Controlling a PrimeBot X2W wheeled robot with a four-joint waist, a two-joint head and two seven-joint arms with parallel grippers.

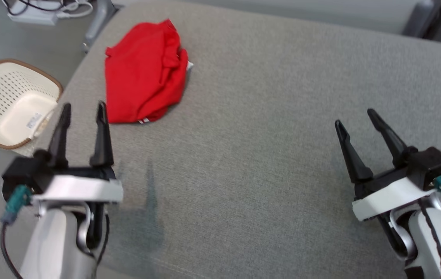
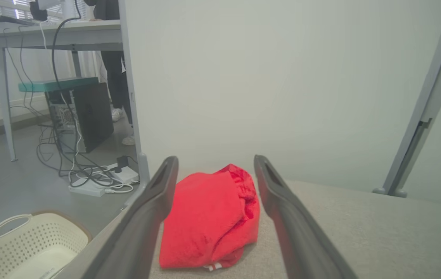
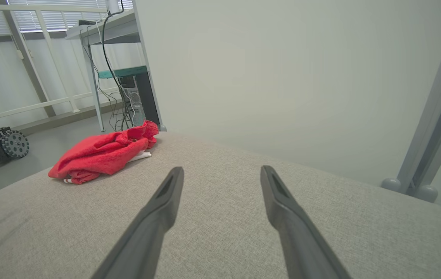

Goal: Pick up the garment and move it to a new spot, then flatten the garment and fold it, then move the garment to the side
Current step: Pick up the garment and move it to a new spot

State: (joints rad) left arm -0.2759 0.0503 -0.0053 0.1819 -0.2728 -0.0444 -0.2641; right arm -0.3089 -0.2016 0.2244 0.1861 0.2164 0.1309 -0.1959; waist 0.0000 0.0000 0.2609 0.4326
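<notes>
Left pincer (image 1: 84, 104) first: its two dark fingers stand wide apart and grip nothing, hovering over the near left edge of the grey upholstered surface (image 1: 263, 147). Its tips point toward the far side, and the red garment (image 1: 142, 73) lies just beyond them, apart from both fingers. My right pincer (image 1: 355, 116) hangs over the near right part of the same surface, fingers likewise spread and empty, well apart from the garment. The garment sits in a crumpled heap at the far left corner of the surface, with a bit of white trim showing at its near edge and a white scrap at its right side. Off the left edge, on the floor, a cream perforated basket (image 1: 11, 100) with a brown rim stands beside my left pincer. Farther left and back, a white power strip (image 2: 100, 184) lies among tangled cables below a desk (image 2: 49, 33), next to a black computer tower (image 2: 88, 116). A pale partition (image 2: 282, 77) rises behind the surface.
</notes>
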